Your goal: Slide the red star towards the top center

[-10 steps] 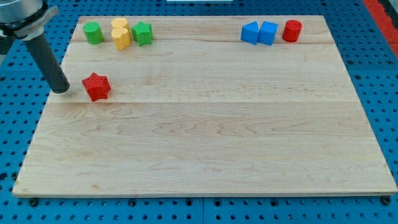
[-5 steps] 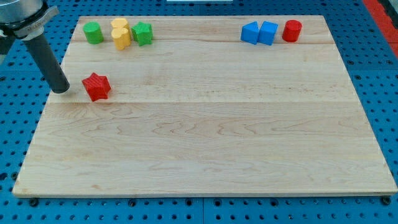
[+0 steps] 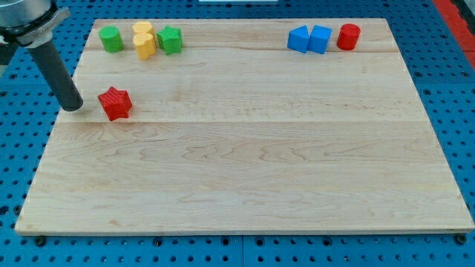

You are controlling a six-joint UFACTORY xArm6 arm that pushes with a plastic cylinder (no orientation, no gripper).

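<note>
Nothing has moved: my tip (image 3: 73,107), a bare rod tool with no jaws, sits just left of the red star (image 3: 114,102) at the surface's (image 3: 245,163) left, positioned for a rightward-upward push.

Surface (image 3: 260,170): pale wood in joined planks, visible grain, smooth with a faint satin sheen.

Base beneath, blue panel (image 3: 460,111): looks like painted metal, matt, perforated with regular rows of holes.

Rod: dark, matt, smooth cylinder; my tip (image 3: 73,108) looks like black rubber or plastic. Collar (image 3: 30,26) above it: bare grey metal, dull shine.

Red star (image 3: 115,102): matt, looks like plastic, slightly ridged faces.

Green cylinder (image 3: 111,38), yellow block (image 3: 145,41), green star (image 3: 170,39), far left: same matt plastic look.

Blue blocks (image 3: 310,38) and red cylinder (image 3: 348,36), far right: matt, smooth, uniform colour.
</note>
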